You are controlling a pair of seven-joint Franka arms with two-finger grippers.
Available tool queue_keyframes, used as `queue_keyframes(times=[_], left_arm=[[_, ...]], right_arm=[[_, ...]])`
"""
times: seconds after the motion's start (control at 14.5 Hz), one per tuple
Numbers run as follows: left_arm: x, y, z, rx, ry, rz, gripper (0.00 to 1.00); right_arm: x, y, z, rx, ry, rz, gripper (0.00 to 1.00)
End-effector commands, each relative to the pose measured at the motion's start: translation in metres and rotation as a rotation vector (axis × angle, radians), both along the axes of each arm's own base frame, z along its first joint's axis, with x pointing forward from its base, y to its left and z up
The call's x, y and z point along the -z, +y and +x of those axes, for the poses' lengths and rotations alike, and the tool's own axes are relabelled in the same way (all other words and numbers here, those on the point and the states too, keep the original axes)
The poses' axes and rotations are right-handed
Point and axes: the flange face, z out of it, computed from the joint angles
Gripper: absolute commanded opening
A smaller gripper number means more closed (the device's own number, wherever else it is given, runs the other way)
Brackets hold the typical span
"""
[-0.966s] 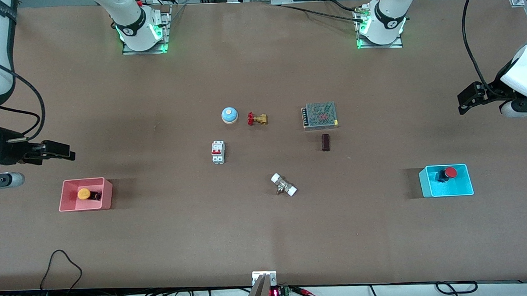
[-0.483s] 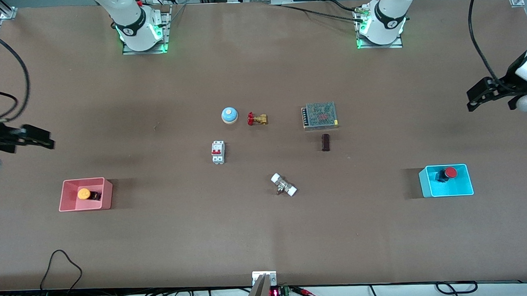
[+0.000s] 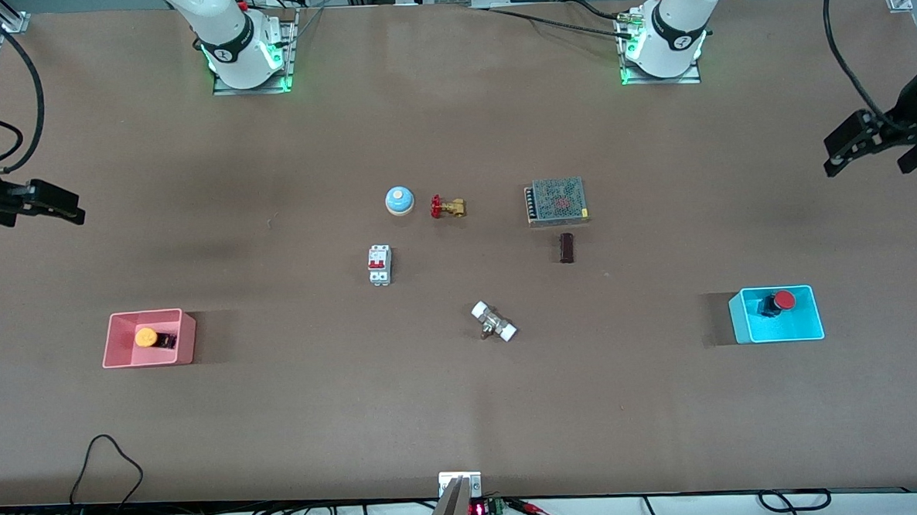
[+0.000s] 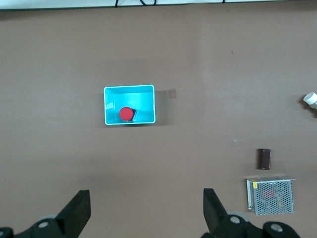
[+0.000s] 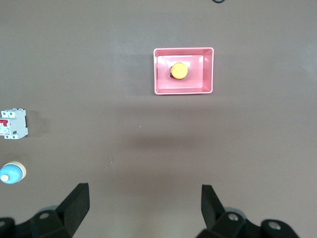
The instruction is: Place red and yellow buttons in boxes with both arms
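Both tools hang empty with fingers spread wide. Left tool (image 3: 848,147) hovers over bare worktop (image 3: 465,412) at the left arm's end, and the cyan box (image 3: 814,327) sits well apart from it, nearer the front camera, holding the red button (image 3: 781,301) toward one of its walls. In the left wrist view that box (image 4: 146,101) and button (image 4: 126,114) lie clear of the spread fingers (image 4: 214,208). Right tool (image 3: 58,207) hovers over the worktop at the right arm's end; the pink box (image 3: 118,353) with the yellow button (image 3: 146,337) inside rests well apart from it, nearer the front camera.
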Motion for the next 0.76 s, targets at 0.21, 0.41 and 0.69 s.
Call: queue_keyframes(times=[0.21,0.41,0.69], left_arm=[[-0.008,-0.003,-0.013,0.011,-0.012,-0.054,1.00],[-0.016,-0.001,-0.013,0.001,-0.025,-0.055,1.00],[-0.028,0.007,-0.017,-0.010,-0.012,-0.080,1.00]], right_arm=[[-0.009,-0.002,-0.040,0.012,0.002,-0.004,1.00],[-0.011,-0.003,-0.043,0.016,0.007,-0.003,1.00],[-0.012,-0.003,-0.045,0.015,0.013,-0.003,1.00]])
